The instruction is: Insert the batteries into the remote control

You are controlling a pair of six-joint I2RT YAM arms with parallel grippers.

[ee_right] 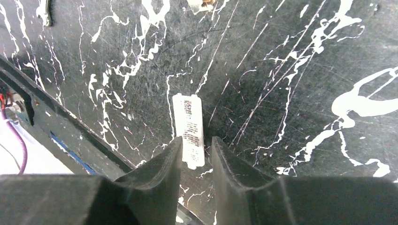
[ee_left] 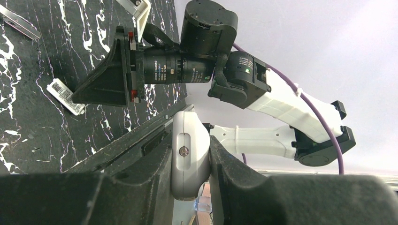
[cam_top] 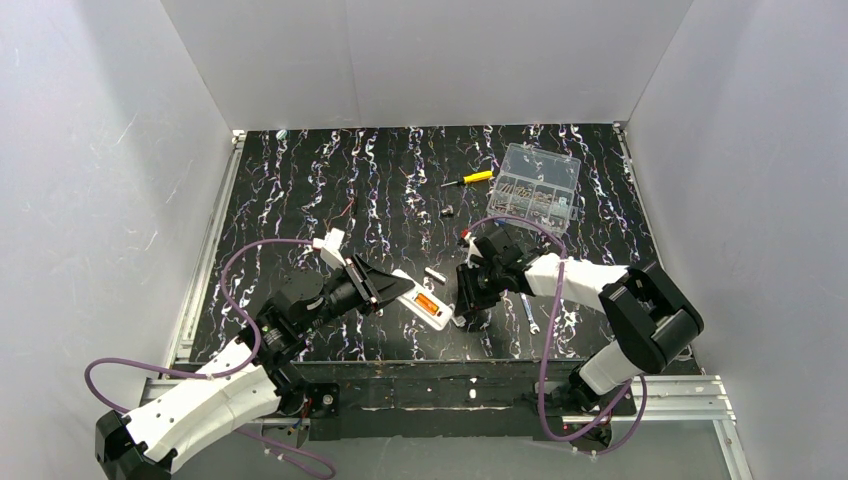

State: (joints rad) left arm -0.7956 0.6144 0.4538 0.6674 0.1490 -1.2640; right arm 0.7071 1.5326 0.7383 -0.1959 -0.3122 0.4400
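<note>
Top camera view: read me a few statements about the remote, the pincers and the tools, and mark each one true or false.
1. The left pincer is clamped on the white remote control. True.
2. An orange battery sits in the remote control's open compartment. True.
3. The yellow-handled screwdriver lies inside the clear compartment box. False: it lies on the table, just left of the box.
4. The right pincer grips a battery. False: its jaws stand apart around a flat white labelled piece lying on the table, and no battery is between them.
</note>
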